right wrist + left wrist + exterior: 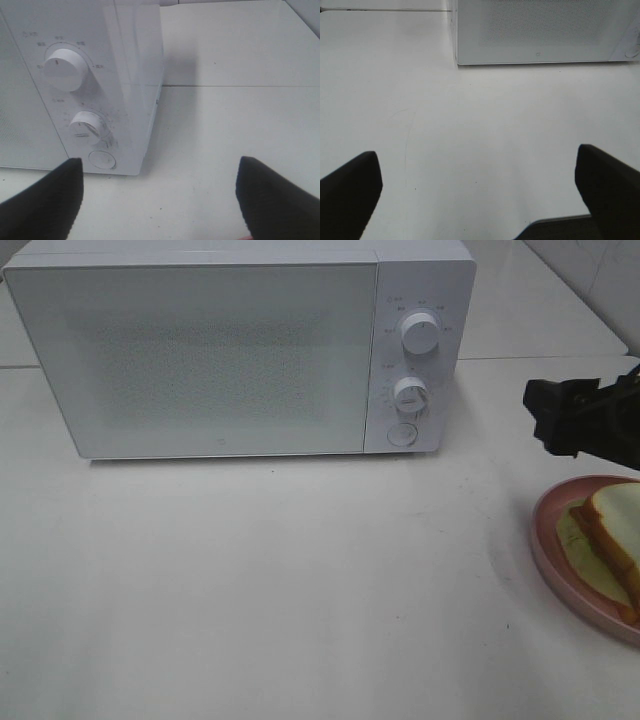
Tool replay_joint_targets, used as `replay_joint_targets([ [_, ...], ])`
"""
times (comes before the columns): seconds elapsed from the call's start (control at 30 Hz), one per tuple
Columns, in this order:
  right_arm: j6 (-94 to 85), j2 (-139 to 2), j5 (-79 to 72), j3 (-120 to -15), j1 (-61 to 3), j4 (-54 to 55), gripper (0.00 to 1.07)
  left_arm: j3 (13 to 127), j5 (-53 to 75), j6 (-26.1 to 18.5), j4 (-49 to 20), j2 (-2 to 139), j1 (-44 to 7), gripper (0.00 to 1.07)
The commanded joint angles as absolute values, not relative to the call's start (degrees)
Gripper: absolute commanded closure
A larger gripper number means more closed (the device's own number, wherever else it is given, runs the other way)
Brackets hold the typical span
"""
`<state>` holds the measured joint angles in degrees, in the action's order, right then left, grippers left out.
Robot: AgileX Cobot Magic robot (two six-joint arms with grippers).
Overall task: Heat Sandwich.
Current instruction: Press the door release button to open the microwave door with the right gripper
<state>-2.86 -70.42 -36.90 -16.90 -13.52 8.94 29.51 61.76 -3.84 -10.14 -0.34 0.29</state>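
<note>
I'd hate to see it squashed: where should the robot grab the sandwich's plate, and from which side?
Probably the plate's rim, on the bare edge facing the microwave, not the soft sandwich. The open right gripper hovers just behind it, so coming down from there suits.

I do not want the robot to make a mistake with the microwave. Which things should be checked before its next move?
1. Microwave door open for loading: not ok, it is shut.
2. Sandwich on pink plate: ok.
3. Right gripper open, empty: ok.
4. Left gripper open, empty: ok.
5. Round button below the lower dial unblocked: ok.
6. Setting of the lower dial: cannot tell.
</note>
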Motion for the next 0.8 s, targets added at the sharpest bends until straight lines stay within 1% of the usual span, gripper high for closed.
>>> replay_joint_targets([
  [0.03,-10.03,-74.83,-44.98,-16.90,-19.82,19.02,0.31,29.45,61.48,-3.55,-10.71,-1.55,0.00,0.09],
  [0.1,-12.26,-76.78,-47.78,-16.90,-22.40,23.03,0.31,29.45,61.48,-3.55,-10.71,-1.55,0.00,0.09],
  [0.13,-12.26,-76.78,-47.78,-16.90,-22.40,23.03,0.31,29.45,61.48,-3.55,-10.71,-1.55,0.00,0.09],
  [0.17,-13.81,-78.95,-50.25,-17.02,-24.87,26.64,0.31,29.45,61.48,-3.55,-10.71,-1.55,0.00,0.09],
  [0.23,-14.50,-80.84,-53.40,-17.02,-27.67,30.42,0.31,29.45,61.48,-3.55,-10.71,-1.55,0.00,0.09],
  [0.27,-14.50,-80.84,-53.40,-17.02,-27.67,30.42,0.31,29.45,61.48,-3.55,-10.71,-1.55,0.00,0.09],
  [0.33,-15.64,-83.65,-57.52,-17.07,-31.68,34.72,0.31,29.45,61.48,-3.55,-10.71,-1.55,0.00,0.09],
  [0.4,-15.87,-85.37,-59.93,-17.07,-34.21,36.67,0.31,29.45,61.48,-3.55,-10.71,-1.55,0.00,0.09],
  [0.43,-15.87,-85.37,-59.93,-17.07,-34.21,36.67,0.31,29.45,61.48,-3.55,-10.71,-1.55,0.00,0.09],
  [0.47,-15.87,-87.20,-62.62,-17.07,-36.96,38.62,0.31,29.45,61.48,-3.55,-10.71,-1.55,0.00,0.09],
  [0.57,-15.87,-90.41,-66.35,-17.13,-41.42,41.31,0.31,29.45,61.48,-3.55,-10.71,-1.55,0.00,0.09],
  [0.8,-15.87,-93.97,-66.58,-19.19,-45.61,45.55,0.31,29.45,61.48,-3.55,-10.71,-1.55,0.00,0.09],
])
